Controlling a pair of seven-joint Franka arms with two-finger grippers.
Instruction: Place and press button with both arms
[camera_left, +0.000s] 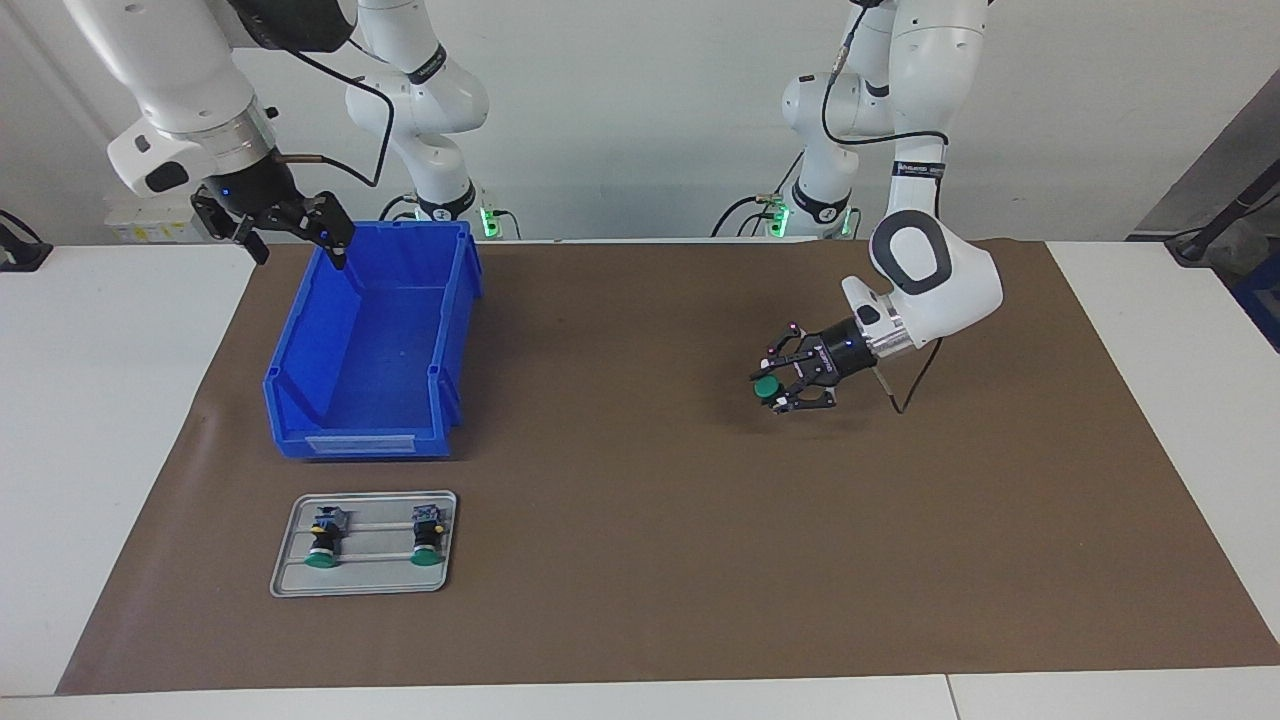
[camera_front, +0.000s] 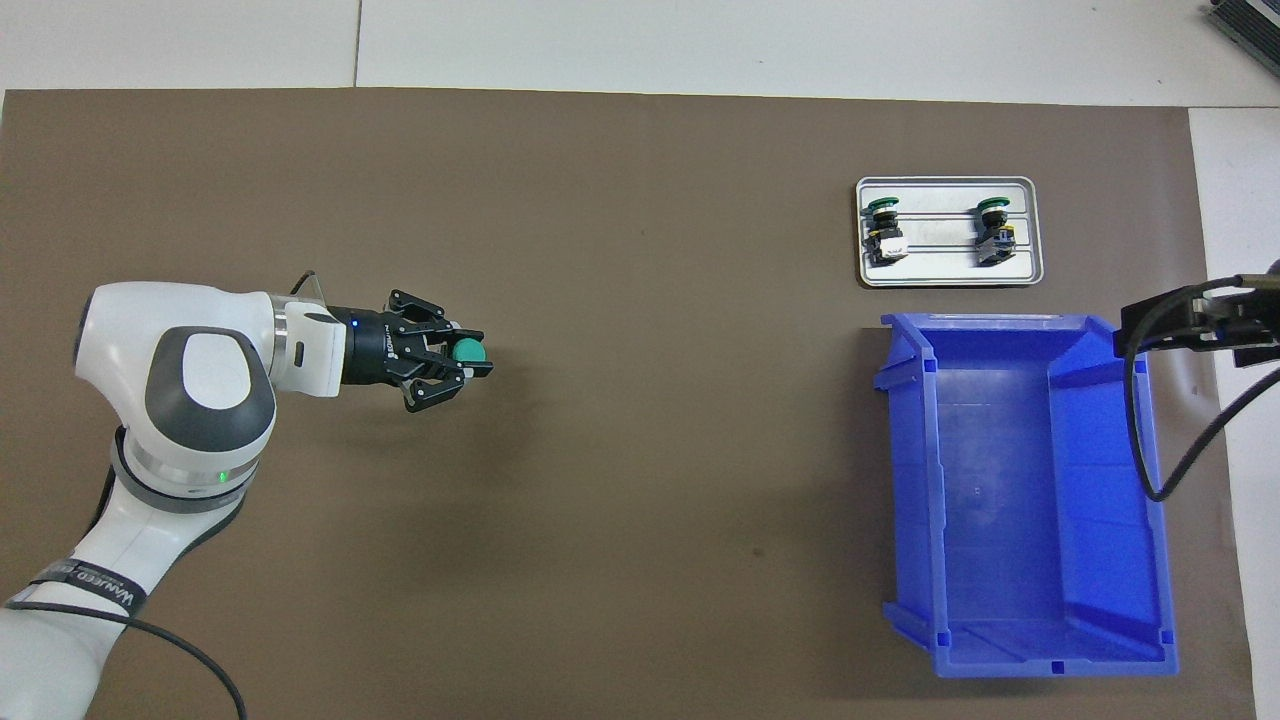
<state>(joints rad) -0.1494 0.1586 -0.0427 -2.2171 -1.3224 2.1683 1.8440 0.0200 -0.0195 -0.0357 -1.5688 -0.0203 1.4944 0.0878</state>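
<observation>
My left gripper (camera_left: 775, 393) (camera_front: 476, 360) hangs low over the brown mat at the left arm's end of the table, slanting down and pointing toward the right arm's end. It is shut on a button (camera_left: 766, 387) (camera_front: 467, 350), whose round green cap shows between the fingertips. Two more buttons (camera_left: 323, 540) (camera_left: 428, 538) lie on a small metal tray (camera_left: 365, 582) (camera_front: 940, 272). My right gripper (camera_left: 300, 243) is open and holds nothing, raised over the corner of the blue bin that is farthest from the robots.
An open blue bin (camera_left: 370, 440) (camera_front: 905, 480) stands on the mat at the right arm's end, with nothing in it. The tray lies just farther from the robots than the bin. The brown mat (camera_left: 640, 500) covers most of the white table.
</observation>
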